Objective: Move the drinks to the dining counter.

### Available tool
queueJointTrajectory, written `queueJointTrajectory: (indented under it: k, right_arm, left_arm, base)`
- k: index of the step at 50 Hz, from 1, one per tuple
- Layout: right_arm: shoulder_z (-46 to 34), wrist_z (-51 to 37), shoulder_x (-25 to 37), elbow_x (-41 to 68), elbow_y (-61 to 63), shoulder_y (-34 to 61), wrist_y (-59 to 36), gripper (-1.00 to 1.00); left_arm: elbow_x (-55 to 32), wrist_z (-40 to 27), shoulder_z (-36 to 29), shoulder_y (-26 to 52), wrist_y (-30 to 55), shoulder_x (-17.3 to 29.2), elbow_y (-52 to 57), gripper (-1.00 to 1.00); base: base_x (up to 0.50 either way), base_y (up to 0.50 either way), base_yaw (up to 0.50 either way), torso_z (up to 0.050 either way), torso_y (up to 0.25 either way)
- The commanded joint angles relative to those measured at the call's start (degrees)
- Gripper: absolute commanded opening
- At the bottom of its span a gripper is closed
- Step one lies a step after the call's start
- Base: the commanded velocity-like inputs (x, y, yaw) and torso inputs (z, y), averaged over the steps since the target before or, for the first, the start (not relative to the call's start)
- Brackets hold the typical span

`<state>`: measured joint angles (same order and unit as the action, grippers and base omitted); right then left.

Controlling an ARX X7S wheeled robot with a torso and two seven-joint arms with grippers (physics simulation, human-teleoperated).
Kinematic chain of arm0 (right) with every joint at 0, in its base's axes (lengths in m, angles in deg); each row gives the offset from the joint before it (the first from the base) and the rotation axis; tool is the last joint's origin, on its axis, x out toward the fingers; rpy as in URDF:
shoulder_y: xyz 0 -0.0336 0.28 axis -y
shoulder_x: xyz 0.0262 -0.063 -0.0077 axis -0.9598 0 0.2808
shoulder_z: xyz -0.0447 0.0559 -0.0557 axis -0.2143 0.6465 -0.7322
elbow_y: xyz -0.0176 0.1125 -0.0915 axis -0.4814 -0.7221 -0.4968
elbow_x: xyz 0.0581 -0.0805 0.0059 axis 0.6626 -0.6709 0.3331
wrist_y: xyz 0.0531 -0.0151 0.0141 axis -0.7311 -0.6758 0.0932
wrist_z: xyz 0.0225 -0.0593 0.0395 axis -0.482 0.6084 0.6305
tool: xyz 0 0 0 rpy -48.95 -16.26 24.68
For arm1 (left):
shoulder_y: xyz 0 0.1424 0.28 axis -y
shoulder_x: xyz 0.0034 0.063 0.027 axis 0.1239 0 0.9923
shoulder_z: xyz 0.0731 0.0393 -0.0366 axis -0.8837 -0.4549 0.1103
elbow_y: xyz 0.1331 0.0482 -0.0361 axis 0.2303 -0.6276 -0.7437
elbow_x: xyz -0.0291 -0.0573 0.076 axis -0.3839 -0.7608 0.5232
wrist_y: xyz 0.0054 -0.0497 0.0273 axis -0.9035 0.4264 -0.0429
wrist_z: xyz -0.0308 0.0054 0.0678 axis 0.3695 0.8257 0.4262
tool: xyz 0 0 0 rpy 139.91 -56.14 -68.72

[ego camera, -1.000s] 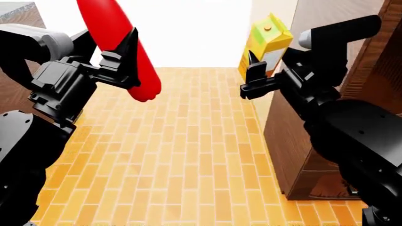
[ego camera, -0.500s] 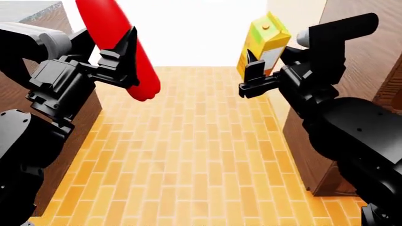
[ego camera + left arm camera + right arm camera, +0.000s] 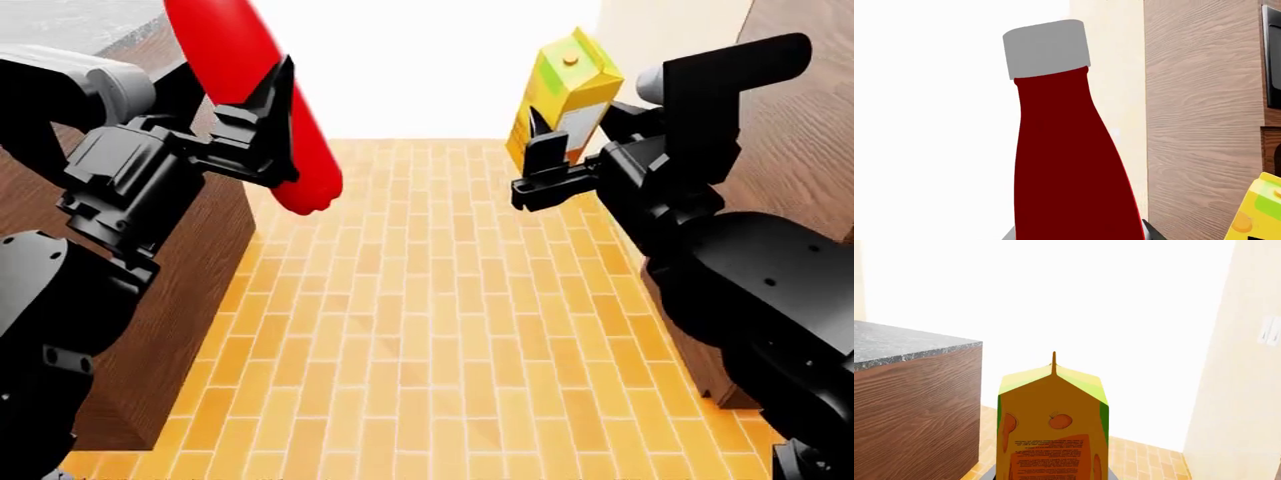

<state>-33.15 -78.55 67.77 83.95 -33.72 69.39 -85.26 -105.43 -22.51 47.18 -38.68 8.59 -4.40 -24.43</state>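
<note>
My left gripper (image 3: 274, 130) is shut on the tall red bottle (image 3: 254, 90), held tilted above the brick floor; in the left wrist view the bottle (image 3: 1067, 160) with its grey cap fills the frame. My right gripper (image 3: 541, 150) is shut on the yellow-orange gable-top carton (image 3: 567, 95), held upright; it also shows in the right wrist view (image 3: 1053, 435). The dining counter (image 3: 80, 25), grey marble over plain dark-wood panels, stands at the left and shows in the right wrist view (image 3: 907, 345). The silver can is out of view.
A brick floor (image 3: 427, 330) runs ahead between the counter's wood side (image 3: 174, 330) at the left and a wooden cabinet (image 3: 801, 120) at the right. A beige wall (image 3: 1241, 390) stands beyond. The far background is bright white.
The view has swung: the counter at the left has come closer and larger, and the cabinet at the right has slid toward the edge. Both grippers keep their holds unchanged.
</note>
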Motion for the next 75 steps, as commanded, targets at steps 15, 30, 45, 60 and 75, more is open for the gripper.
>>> queueJointTrajectory:
  k: [15,30,45,60,75]
  right_arm:
    - [0.21,0.52,-0.05,-1.97,0.0,2.09,0.23,-1.0]
    - [0.03,0.31,0.15,-2.01,0.19,1.28,0.71,-1.0]
    - [-0.19,-0.48,0.12,-1.39,0.73,3.82,-0.85,-1.0]
    - [-0.95,-0.18,-0.29,-1.74,-0.5,4.55,-0.37,-1.0]
    - [-2.71,-0.68,0.42,-3.67,-0.54,4.3,0.07,-1.0]
  left_arm:
    - [-1.44,-0.91,0.17,0.96,-0.22,0.35,0.16,-1.0]
    - [-1.75,-1.22,0.2,0.42,-0.47,0.57,0.55,-1.0]
    - [-1.37,-5.89,2.94,2.93,-0.74,-0.17,0.45,-1.0]
    - [-0.74,-7.7,4.13,3.04,-2.22,-1.12,-1.15,-1.0]
    - [-1.02,-7.16,3.69,2.18,-2.43,-0.6,-1.13,-1.0]
  base:
    - [-0.08,0.5,0.0,0.001,0.001]
    - [-0.07,0.5,0.0,0.001,0.002]
    - [0.0,0.5,0.0,0.001,0.002]
    - [0.1,0.48,0.0,0.001,0.002]
    - [0.4,0.34,0.0,0.001,0.003]
